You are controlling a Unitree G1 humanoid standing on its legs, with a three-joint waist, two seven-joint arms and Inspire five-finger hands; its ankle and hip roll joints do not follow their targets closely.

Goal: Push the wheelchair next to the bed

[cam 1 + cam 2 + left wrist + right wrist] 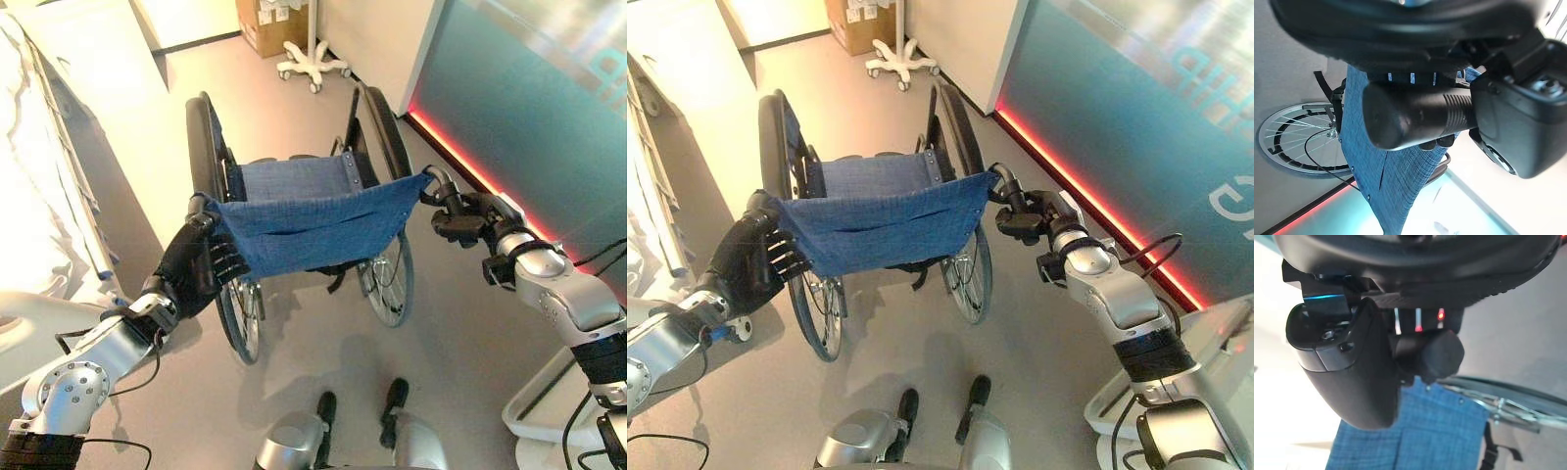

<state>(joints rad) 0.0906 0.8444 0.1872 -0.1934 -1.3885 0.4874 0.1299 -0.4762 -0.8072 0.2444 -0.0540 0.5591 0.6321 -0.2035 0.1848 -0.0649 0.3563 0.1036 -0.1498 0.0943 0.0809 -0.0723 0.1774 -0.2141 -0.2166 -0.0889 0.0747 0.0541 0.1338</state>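
1. Left eye view: wheelchair (304,211) stands directly ahead of the robot, blue fabric backrest (313,225) facing it, big wheels either side, seat pointing away toward the far end of the room.
2. Left hand (196,264) is at the chair's L push handle, fingers curled round it. Left wrist view confirms: dark ribbed grip (1415,120) runs across the palm w/ fingers wrapped over it.
3. Right hand (460,217) is at the R push handle (438,184), just beside the backrest's corner. Right wrist view shows the thumb (1437,355) bent in across the palm, blue fabric just past it; reads as closed on the handle, though the grip itself is mostly hidden.
4. Bed (39,186) lies along the robot's L side, white mattress and rail, running roughly parallel to the chair's front-back axis. Chair is near it but apart; a strip of bare floor (147,186) sits between L wheel and bed frame.
5. Key relation: target lies to the L of the chair, not ahead. Left hand is the nearer one to the bed.
6. Judgement: both handles look held, so the push probably needs a leftward bias to close the gap w/o clipping the bed rail w/ the L wheel (240,313).
7. Rolling stand base (312,67) and a cardboard box (269,24) sit far ahead.
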